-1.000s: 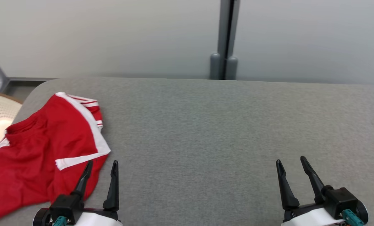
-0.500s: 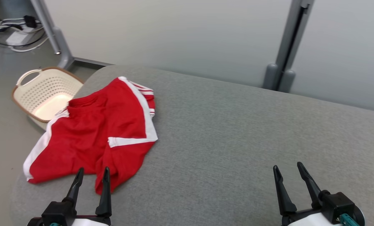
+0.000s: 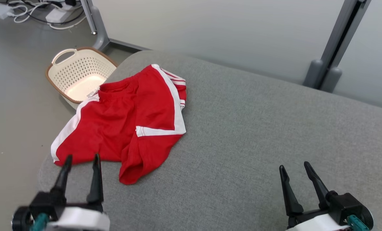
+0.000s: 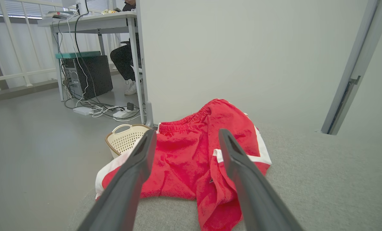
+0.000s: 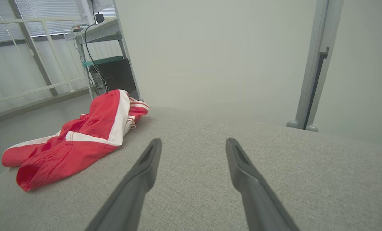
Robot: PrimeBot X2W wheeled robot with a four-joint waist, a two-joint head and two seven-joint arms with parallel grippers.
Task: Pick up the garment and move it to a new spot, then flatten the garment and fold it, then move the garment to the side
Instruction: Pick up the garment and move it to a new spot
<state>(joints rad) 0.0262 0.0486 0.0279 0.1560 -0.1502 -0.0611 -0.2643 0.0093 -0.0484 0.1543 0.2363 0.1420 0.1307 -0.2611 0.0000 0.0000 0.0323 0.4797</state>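
While the grey table (image 3: 258, 128) stretched wide beneath it, the garment (image 3: 120, 128), red shorts with white side stripes, lay rumpled at that table's far left corner. Its waistband was turned to the far edge and both leg openings faced the robot, so its long axis ran far to near. Just beyond the garment's waistband, a cream perforated basket (image 3: 81, 64) stood on the floor. Just short of the garment's near hems hovered the left pincer (image 3: 82, 156), fingers parted and gripping nothing. Well to the garment's right, the right pincer (image 3: 293, 165) was likewise spread and empty.
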